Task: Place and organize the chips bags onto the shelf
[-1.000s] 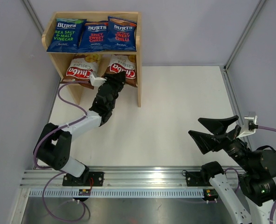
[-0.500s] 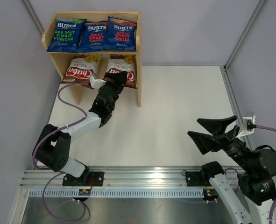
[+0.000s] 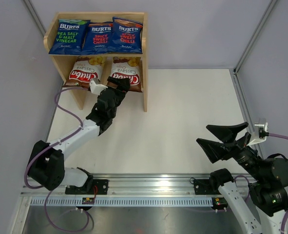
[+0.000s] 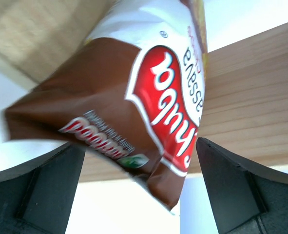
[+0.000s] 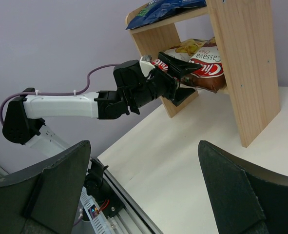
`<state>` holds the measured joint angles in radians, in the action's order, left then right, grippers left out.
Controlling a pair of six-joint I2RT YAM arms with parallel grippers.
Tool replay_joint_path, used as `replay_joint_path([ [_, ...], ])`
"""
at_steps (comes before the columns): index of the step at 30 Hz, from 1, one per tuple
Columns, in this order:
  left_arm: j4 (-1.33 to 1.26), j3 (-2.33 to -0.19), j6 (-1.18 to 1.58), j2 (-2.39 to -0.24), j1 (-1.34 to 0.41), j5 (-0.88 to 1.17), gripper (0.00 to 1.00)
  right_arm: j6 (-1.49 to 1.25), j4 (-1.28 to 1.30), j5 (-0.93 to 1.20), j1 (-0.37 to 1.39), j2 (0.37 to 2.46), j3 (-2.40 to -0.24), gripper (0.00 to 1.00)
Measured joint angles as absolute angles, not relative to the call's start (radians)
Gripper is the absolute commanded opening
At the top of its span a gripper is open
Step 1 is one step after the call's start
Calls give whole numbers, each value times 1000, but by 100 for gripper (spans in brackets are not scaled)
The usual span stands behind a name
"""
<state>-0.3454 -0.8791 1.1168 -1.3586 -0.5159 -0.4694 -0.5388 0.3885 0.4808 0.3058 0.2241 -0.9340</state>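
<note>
Locate left gripper (image 3: 119, 84) at the lower tier of the shelf (image 3: 144, 92), released, jaws spread wide. Find right-hand Chuba bag (image 3: 126, 73) directly ahead of the fingertips, lower edge hanging between the jaws, resting on that tier. Find second Chuba bag (image 3: 83, 72) just left of the claw. Note three Burts bags (image 3: 97, 38) in a row above the claw, on the top tier. Locate right gripper (image 3: 219, 140) well apart from the shelf, released, jaws wide

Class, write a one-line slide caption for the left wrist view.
Open left gripper facing a brown chips bag on the wooden shelf.
</note>
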Motion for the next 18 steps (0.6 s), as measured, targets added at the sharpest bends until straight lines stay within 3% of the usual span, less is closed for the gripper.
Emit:
replay_joint_path([
  [12,-198,-774,1044,-1106,-516,-471,99,-512,396,476,306,253,-918,99],
  [18,56,-718,963,-858,-525,-470,99,-443,495,344,306,313,-921,99],
])
